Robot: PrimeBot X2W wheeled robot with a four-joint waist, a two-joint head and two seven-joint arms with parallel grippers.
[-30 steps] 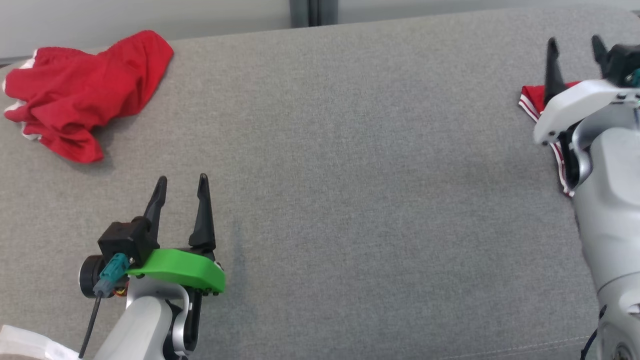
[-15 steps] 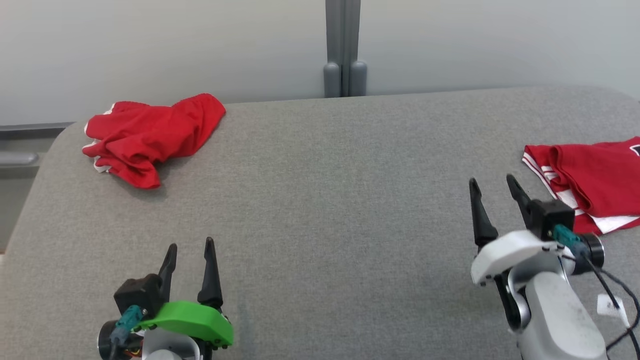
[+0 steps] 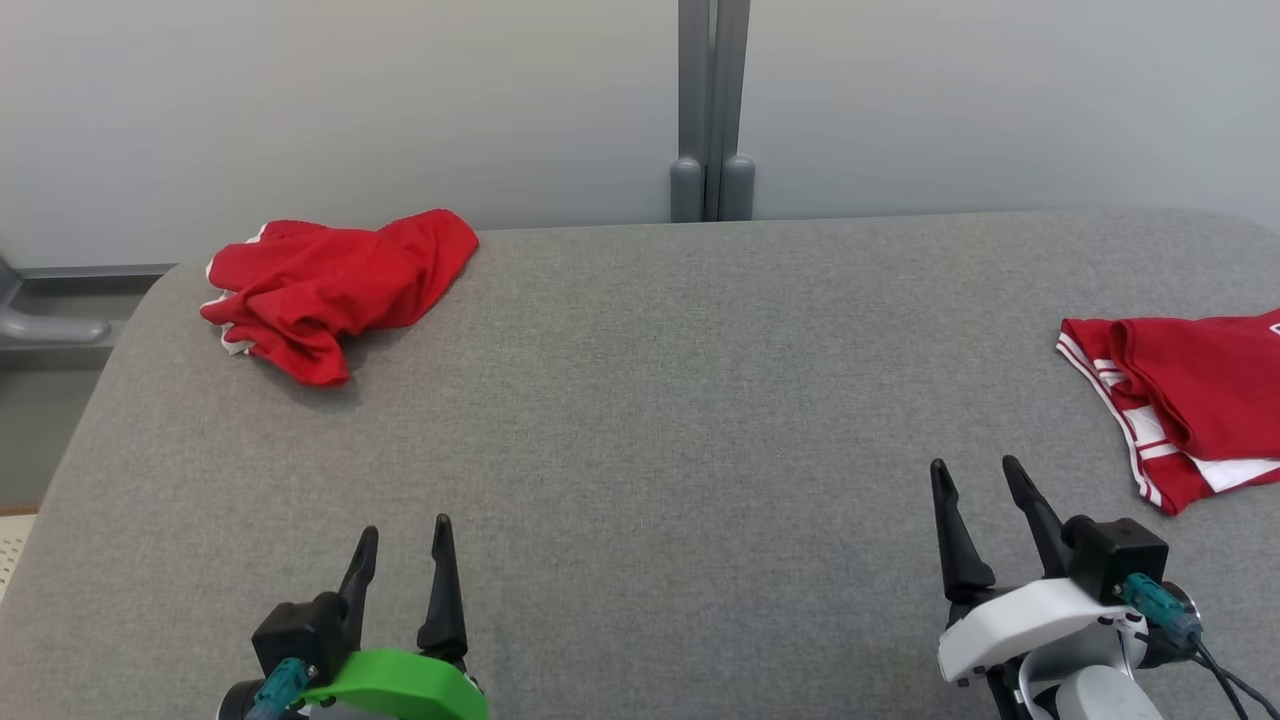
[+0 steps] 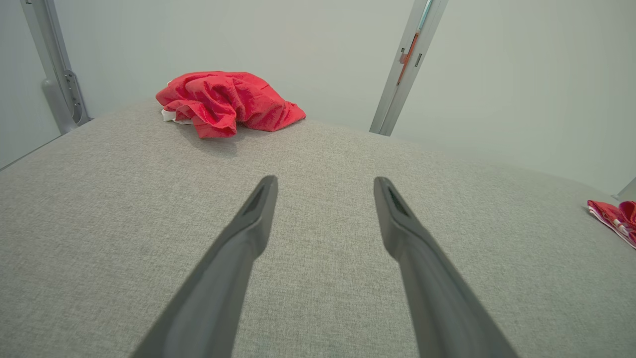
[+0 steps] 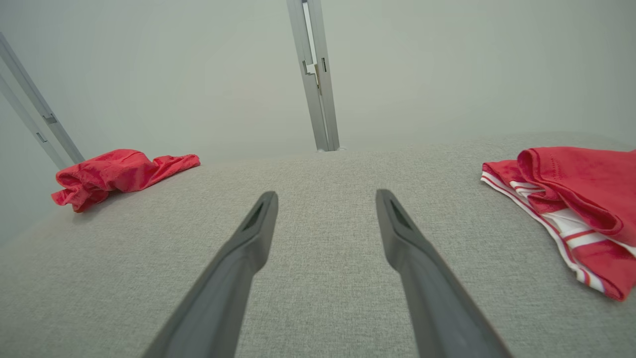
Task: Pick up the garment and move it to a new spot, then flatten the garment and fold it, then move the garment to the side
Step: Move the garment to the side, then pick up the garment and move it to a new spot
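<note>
On the head view's lower left, the left gripper point(image 3: 405, 525) stands above the grey padded surface point(image 3: 660, 400), fingers spread, nothing between them. At the lower right, the right gripper point(image 3: 973, 462) likewise has its fingers parted and empty. A crumpled red garment point(image 3: 335, 285) lies at the far left corner, well apart from both grippers. A folded red garment point(image 3: 1190, 400) with white stripes lies at the right edge, near the right gripper but not touching it. A grey post point(image 3: 712, 110) rises behind the surface.

Left wrist view: fingers apart over bare fabric; crumpled garment point(image 4: 223, 102) ahead to the left, folded garment point(image 4: 616, 221) at the far right edge.

Right wrist view: fingers apart, holding nothing; folded garment point(image 5: 571, 199) just to the right, crumpled garment point(image 5: 112, 174) at the far left.
</note>
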